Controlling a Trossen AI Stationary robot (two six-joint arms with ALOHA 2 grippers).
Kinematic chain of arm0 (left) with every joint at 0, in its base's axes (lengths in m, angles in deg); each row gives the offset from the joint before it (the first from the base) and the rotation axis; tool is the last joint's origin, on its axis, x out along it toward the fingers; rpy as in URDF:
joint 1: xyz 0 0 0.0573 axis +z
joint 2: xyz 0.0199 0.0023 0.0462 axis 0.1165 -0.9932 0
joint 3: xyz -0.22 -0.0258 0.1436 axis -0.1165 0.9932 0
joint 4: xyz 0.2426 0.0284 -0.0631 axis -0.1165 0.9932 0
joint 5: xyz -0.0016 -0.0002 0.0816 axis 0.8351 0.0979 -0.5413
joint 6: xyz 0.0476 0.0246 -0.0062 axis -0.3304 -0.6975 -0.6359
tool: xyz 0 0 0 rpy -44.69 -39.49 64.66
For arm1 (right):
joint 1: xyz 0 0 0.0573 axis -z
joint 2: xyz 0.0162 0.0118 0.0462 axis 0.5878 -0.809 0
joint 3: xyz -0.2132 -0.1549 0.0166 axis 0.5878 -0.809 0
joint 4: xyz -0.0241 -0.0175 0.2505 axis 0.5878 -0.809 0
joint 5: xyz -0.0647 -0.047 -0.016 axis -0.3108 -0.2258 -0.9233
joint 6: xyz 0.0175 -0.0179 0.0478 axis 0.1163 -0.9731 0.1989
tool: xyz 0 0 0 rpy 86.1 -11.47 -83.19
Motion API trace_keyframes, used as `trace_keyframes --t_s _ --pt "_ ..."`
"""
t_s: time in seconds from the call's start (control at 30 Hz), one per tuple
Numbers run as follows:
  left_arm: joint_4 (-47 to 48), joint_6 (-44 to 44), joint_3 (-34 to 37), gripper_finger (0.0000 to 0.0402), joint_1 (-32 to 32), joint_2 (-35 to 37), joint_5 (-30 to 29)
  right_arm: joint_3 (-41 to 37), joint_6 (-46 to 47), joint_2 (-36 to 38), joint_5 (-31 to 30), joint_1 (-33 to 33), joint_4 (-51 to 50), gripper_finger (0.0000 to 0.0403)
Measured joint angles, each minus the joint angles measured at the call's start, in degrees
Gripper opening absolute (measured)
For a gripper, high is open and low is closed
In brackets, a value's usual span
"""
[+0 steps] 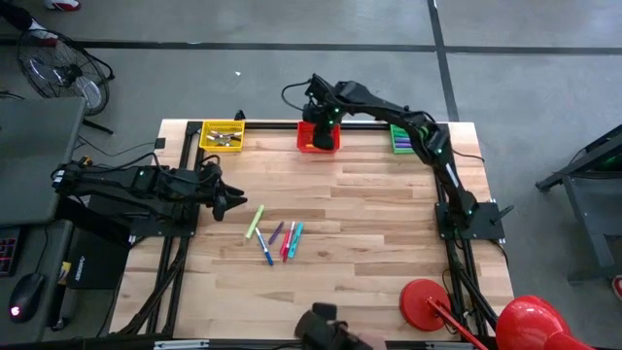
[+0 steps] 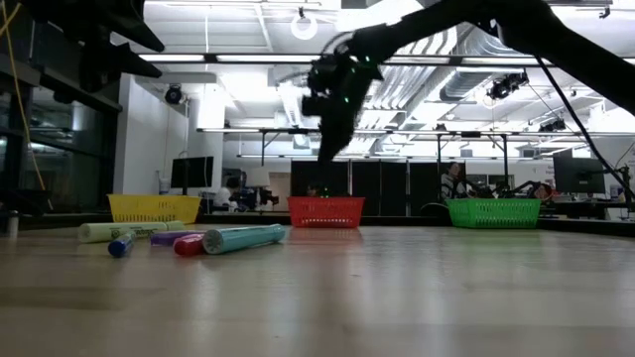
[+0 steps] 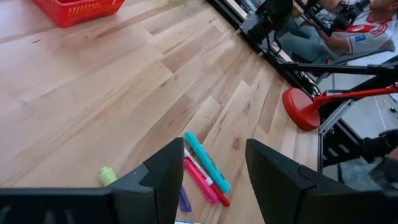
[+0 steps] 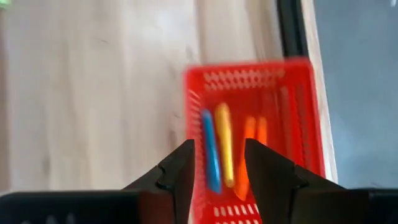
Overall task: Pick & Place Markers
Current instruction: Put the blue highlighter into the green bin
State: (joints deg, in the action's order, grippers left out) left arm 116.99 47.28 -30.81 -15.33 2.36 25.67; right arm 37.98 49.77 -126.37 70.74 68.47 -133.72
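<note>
The right end effector [image 1: 319, 115] hangs above the red basket [image 4: 314, 112] at the worktop's [image 1: 369, 214] far edge, fingers parted with nothing between them. Markers [image 4: 224, 146] lie inside that basket. Judged step: release over the basket. Keep the fingers apart and lift straight up, clear of the rim, before travelling. The left end effector [image 1: 225, 199] waits near the worktop's left side, fingers partly open and empty, just beside the loose markers [image 1: 277, 238] lying mid-worktop. Approach those from above, one at a time.
</note>
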Motion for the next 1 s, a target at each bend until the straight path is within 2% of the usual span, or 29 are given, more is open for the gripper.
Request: trace_keyframes --t_s 0.3,0.53,0.67,0.77,0.87,0.93,1.0 --pt "0.0 -2.9 0.0 0.0170 0.0 0.1 3.6 6.8 -2.8 0.0 -4.3 -9.6 -5.1 0.0147" --pt "0.0 -4.8 0.0 0.0170 0.0 0.1 7.3 6.7 -4.5 0.0 -6.7 -18.7 -7.8 0.0148" --pt "0.0 -5.6 0.0 0.0170 0.0 0.1 8.4 5.7 -3.1 0.0 -10.3 -23.7 -8.3 0.0148" --pt "0.0 -5.7 0.0 0.0170 0.0 0.1 9.0 5.7 6.4 0.0 -16.3 -27.1 -7.2 0.0148" --pt "0.0 -5.8 0.0 0.0170 0.0 0.1 10.3 5.7 24.0 0.0 -22.7 -29.4 -6.3 0.0150" --pt "0.0 -5.7 0.0 0.0170 0.0 0.1 10.9 5.7 37.1 0.0 -22.7 -30.6 -6.3 0.0151" --pt "0.0 -5.8 0.0 0.0170 0.0 0.1 11.7 5.7 46.9 0.0 -19.8 -31.6 -6.3 0.0151"
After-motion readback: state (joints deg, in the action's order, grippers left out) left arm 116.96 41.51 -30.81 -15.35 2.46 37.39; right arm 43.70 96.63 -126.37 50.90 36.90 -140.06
